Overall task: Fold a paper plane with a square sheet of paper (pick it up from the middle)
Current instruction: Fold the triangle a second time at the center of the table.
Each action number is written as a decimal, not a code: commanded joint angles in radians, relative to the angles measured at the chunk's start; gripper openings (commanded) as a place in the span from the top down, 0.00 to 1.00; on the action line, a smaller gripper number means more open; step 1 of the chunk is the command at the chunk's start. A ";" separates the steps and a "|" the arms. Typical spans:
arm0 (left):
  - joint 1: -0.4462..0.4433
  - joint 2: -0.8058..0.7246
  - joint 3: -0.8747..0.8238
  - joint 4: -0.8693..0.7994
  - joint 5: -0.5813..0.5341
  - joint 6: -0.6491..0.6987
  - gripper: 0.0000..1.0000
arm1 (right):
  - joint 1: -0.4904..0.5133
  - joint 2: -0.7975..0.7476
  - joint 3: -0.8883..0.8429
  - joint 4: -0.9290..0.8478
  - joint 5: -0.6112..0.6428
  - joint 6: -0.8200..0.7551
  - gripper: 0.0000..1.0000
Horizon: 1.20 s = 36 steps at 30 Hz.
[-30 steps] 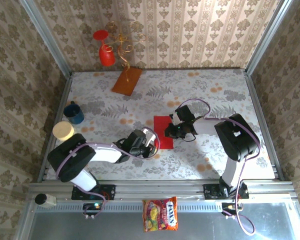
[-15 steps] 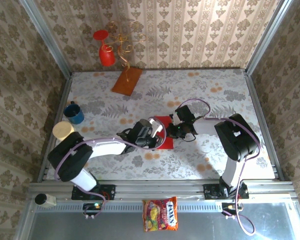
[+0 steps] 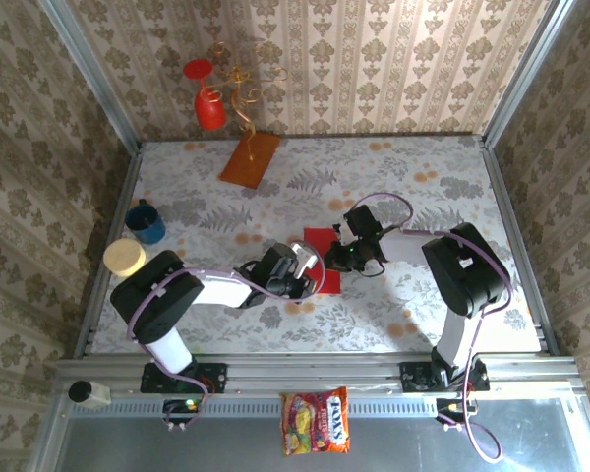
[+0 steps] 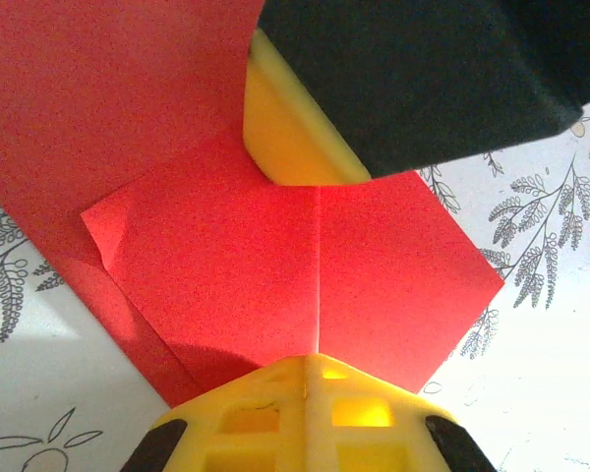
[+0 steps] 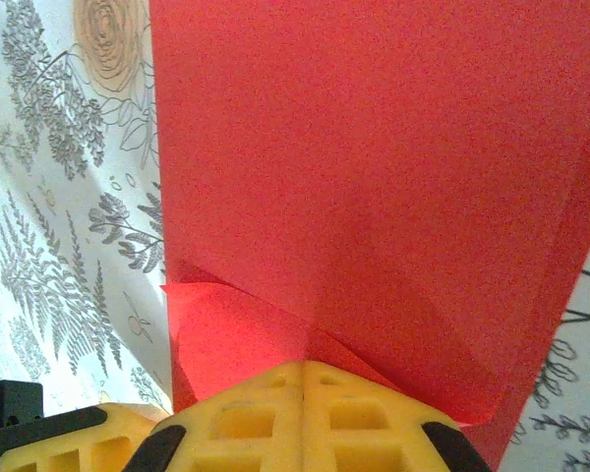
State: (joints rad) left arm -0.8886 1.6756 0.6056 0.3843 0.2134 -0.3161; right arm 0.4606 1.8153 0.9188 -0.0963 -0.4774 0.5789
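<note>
Square sheet of paper (image 3: pixel 321 239): sitting mid-table, partly folded (a crease running down its middle), being pinched from both sides. Left gripper (image 4: pixel 318 366): squeezing one fold, fingers pressed together. Right gripper (image 5: pixel 305 372): clamping the paper's opposite side.

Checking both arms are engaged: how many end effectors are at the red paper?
2. The left end effector grips the square sheet of paper from the left, the right end effector from the right.

We see the left gripper (image 3: pixel 308 267) and right gripper (image 3: pixel 336 258) close together over the square sheet of paper (image 3: pixel 320 239) on the table (image 3: pixel 423 197).
</note>
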 commanded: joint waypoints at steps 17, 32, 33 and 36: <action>0.006 0.018 -0.073 -0.039 -0.022 -0.030 1.00 | 0.116 -0.036 -0.066 0.087 0.040 0.124 1.00; 0.009 0.042 -0.098 -0.039 -0.023 -0.023 1.00 | 0.030 0.030 -0.100 0.086 0.054 0.085 1.00; 0.009 0.044 -0.099 -0.037 -0.020 -0.024 1.00 | 0.021 0.033 -0.091 0.073 0.054 0.078 1.00; 0.009 0.046 -0.102 -0.035 -0.021 -0.024 1.00 | 0.000 0.042 -0.063 0.043 0.056 0.057 1.00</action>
State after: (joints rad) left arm -0.8883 1.6768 0.5507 0.4919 0.2127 -0.3405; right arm 0.5129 1.8114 0.8406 0.0360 -0.5407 0.6807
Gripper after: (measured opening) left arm 0.049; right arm 0.042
